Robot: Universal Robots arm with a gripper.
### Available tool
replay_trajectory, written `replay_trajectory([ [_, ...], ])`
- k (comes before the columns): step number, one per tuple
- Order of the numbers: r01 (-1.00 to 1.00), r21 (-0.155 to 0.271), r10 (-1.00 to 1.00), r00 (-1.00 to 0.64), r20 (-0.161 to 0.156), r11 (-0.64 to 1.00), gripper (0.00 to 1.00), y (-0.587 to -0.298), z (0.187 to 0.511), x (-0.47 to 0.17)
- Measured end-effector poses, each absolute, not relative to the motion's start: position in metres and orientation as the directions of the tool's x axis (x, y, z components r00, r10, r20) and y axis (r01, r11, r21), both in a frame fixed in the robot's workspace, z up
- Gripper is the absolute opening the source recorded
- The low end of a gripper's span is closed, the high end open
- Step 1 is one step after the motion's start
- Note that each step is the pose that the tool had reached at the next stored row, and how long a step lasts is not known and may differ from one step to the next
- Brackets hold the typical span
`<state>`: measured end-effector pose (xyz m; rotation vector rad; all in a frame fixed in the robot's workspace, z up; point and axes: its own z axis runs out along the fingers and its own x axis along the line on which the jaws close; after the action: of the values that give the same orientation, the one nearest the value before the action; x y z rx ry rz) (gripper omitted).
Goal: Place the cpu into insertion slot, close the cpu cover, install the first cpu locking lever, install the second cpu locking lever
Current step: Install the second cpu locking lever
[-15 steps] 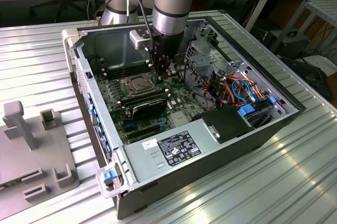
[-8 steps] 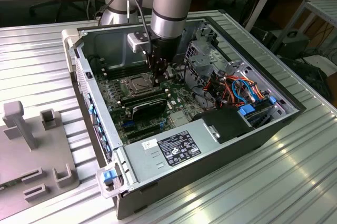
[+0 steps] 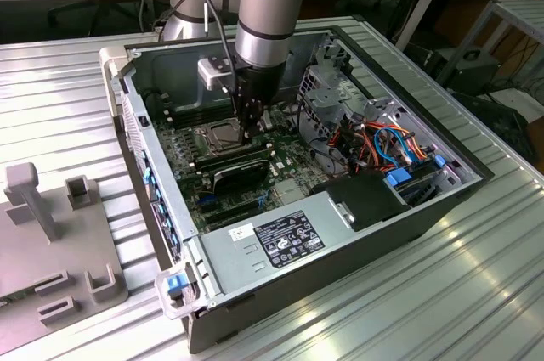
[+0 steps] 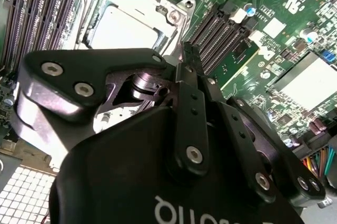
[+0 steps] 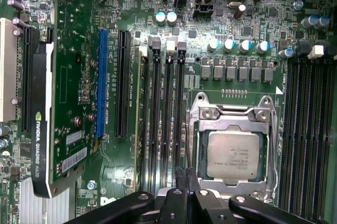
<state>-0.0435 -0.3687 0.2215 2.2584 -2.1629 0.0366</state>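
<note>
Vertically poised arm [image 3: 265, 4], pincer [image 3: 248, 127] beside cpu [image 5: 233, 154]

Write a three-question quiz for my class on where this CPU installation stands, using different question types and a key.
1. True or false: the cpu already sits in the insertion slot.
2. The cpu cover is: A) lying down over the socket, B) standing upright, C) removed from the board.
3. Fill in: in the exterior view the gripper hangs beside the socket inside the open ____.

Key: 1 true; 2 A; 3 computer case.
</note>
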Motion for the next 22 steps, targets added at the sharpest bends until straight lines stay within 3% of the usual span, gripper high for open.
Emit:
replay_trajectory([
  [22,-0.999,-0.005,-0.999,0.047,0.026,-0.047,0.11,-0.3688,0.2212,-0.0500],
])
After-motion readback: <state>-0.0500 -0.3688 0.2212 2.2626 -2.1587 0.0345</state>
